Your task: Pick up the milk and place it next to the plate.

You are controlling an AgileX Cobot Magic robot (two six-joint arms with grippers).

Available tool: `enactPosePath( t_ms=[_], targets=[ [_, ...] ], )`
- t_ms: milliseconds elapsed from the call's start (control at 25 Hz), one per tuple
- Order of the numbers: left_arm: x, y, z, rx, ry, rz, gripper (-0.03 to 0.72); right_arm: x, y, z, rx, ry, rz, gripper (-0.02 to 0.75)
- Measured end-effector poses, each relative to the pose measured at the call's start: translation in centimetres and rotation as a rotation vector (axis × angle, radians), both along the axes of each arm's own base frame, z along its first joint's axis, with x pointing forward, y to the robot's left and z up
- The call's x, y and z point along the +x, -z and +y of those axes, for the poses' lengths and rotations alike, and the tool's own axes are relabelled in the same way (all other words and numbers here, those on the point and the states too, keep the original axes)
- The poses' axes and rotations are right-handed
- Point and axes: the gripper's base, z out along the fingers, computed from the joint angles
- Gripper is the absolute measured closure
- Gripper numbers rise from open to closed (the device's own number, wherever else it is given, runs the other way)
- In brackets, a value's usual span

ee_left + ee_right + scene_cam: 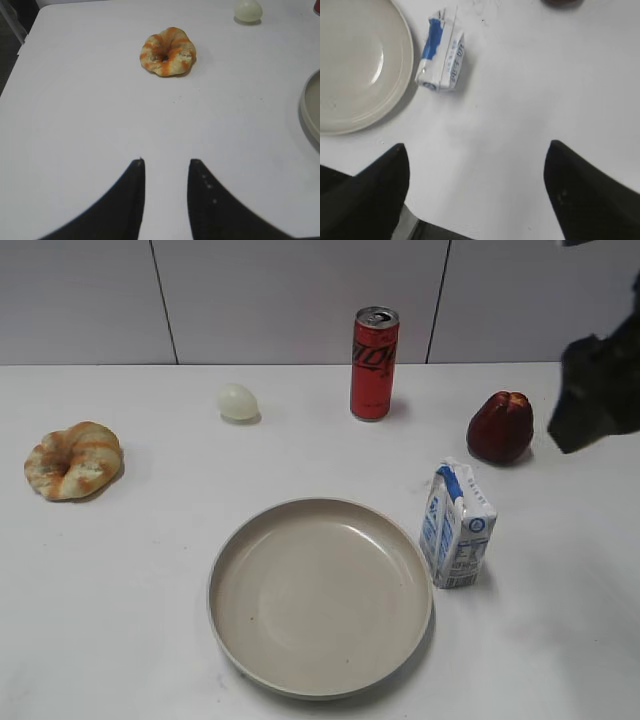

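Note:
The milk point(457, 525), a small white carton with blue print and a blue folded top, stands upright on the white table just right of the plate point(240, 625), a large round beige dish. Both show in the right wrist view: the milk point(441, 56) beside the plate point(400, 85). My right gripper point(477, 150) is open wide and empty, raised above and apart from the milk; its dark arm point(598, 390) hangs at the right edge. My left gripper point(166, 162) is open and empty over bare table, far from the milk.
A red soda can point(374, 364) stands at the back centre. A dark red apple-like fruit point(500, 427) lies behind the milk. A pale egg point(238, 401) and a croissant-like bread point(74, 460) lie at the left; the bread point(167, 51) and egg point(248, 10) show in the left wrist view.

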Motion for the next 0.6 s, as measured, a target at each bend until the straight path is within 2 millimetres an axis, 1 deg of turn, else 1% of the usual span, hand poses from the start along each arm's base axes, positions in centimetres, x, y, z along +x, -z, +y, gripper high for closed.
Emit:
enactPosePath(
  t_ms=[80,200,400,520,600],
  targets=[
    [0.0,0.0,0.0,0.0,0.0,0.0,0.46,-2.5,-0.6,-1.3,0.013,-0.016,-0.04,0.107],
    [0.0,0.0,0.0,0.0,0.0,0.0,0.46,-6.2,-0.3,-3.3,0.033,-0.026,-0.089,0.123],
    [0.0,0.0,0.0,0.0,0.0,0.0,0.46,-12.0,2.0,-6.3,0.079,-0.029,-0.183,0.146],
    [0.0,0.0,0.0,0.0,0.0,0.0,0.46,-14.7,3.3,-7.7,0.12,-0.029,-0.264,0.146],
    [0.0,0.0,0.0,0.0,0.0,0.0,0.46,-16.0,4.2,-8.4,0.145,-0.029,-0.312,0.146]
  ],
)
